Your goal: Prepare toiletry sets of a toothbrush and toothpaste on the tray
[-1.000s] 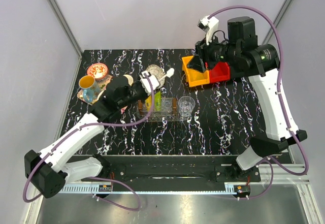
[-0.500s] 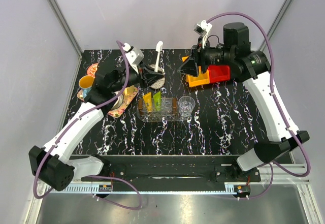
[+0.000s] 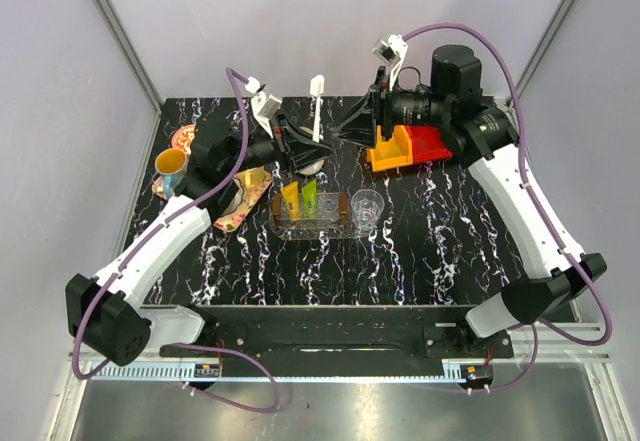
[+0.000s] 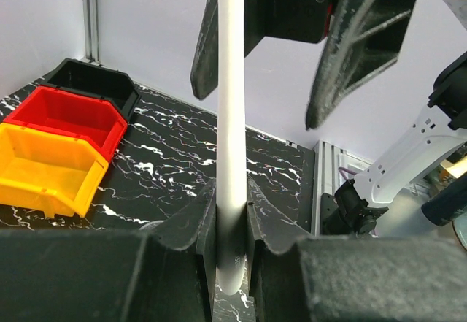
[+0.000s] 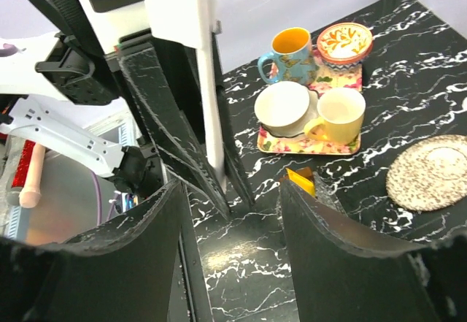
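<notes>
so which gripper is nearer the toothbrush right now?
Left. The left gripper is shut on the toothbrush, holding it upright by its lower end. The right gripper is open beside it, apparently not touching.

— What's the left gripper point(image 4: 232, 223) got?
— The toothbrush point(image 4: 230, 117), upright, pinched at its lower end.
— Above?
— The right gripper point(image 4: 257, 106), jaws apart beside the shaft. A yellow bin point(image 4: 44, 174), red bin point(image 4: 69, 117) and black bin point(image 4: 93, 81) sit on the table point(image 4: 171, 165).

1 toothbrush point(image 3: 316, 111), 2 toothpaste tubes point(image 3: 291, 199), 1 tray point(image 3: 336, 225), 3 bins point(image 4: 66, 117)
</notes>
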Action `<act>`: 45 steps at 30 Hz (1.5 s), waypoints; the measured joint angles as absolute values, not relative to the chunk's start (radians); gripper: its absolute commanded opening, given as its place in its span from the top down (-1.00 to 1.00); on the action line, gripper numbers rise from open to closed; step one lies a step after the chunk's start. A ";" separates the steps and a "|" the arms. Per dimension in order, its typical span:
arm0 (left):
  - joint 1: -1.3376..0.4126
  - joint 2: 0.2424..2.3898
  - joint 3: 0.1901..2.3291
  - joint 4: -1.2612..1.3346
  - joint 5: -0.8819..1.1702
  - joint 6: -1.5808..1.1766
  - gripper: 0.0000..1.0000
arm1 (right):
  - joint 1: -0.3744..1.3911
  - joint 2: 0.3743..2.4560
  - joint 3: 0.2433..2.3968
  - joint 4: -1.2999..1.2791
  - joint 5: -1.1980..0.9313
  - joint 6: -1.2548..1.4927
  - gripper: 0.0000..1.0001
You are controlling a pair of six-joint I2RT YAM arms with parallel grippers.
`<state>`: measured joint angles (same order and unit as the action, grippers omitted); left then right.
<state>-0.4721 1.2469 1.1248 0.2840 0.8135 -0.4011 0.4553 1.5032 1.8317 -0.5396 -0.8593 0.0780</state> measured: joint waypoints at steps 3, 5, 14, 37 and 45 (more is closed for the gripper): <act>-0.472 1.255 1.125 0.297 0.818 -0.423 1.00 | 0.483 1.514 1.832 -0.521 -0.859 0.088 -0.24; -0.472 1.260 1.124 0.307 0.820 -0.434 1.00 | 0.499 1.524 1.832 -0.516 -0.858 0.089 -0.24; -0.472 1.265 1.119 0.324 0.827 -0.457 1.00 | 0.529 1.559 1.832 -0.513 -0.855 0.089 -0.13; -0.472 1.266 1.102 0.334 0.828 -0.453 1.00 | 0.550 1.592 1.861 -0.511 -0.858 0.111 0.35; -0.472 1.271 1.102 0.334 0.831 -0.446 0.97 | 0.554 1.602 1.866 -0.506 -0.854 0.112 0.77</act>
